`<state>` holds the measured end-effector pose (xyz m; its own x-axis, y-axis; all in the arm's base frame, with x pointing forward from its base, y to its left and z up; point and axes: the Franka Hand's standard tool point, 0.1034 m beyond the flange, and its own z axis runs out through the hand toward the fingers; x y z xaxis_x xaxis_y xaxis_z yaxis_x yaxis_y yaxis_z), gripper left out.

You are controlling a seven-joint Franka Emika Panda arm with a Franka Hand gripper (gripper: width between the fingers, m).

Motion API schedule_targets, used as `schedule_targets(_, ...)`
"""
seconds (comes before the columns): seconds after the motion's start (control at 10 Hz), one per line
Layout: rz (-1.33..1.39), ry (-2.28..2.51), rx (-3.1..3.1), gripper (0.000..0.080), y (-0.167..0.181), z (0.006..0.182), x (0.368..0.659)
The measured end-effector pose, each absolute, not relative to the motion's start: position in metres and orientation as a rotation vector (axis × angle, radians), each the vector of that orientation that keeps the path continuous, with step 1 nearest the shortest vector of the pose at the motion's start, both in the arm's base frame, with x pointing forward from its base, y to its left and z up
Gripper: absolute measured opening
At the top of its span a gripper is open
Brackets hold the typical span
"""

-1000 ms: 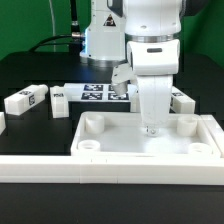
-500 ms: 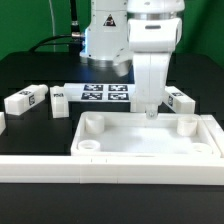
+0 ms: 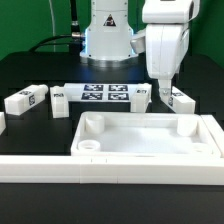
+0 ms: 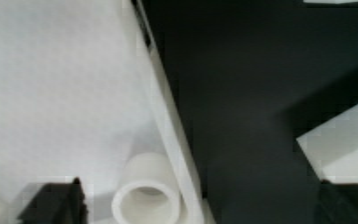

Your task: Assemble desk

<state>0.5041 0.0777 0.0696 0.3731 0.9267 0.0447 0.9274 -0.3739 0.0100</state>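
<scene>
The desk top (image 3: 146,152) lies socket-side up at the table's front. The gripper (image 3: 158,96) hangs behind it, near a leg (image 3: 181,101), seemingly empty; it stands open. The leg looks light, stiff and smooth, probably best pinched across its flat sides at mid-length.

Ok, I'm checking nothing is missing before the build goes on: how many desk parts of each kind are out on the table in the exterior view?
Desk top: 1
Legs, lying loose behind it: 4
Total: 5
</scene>
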Motion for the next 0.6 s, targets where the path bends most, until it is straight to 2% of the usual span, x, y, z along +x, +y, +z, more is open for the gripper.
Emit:
schedule_targets(0.3, -0.064, -1.497, -2.736, 0.0649, 0.079, 0.069, 0.504)
schedule_targets(0.6, -0.045, -0.938, -2.955, 0.0649, 0.098, 0.066, 0.498)
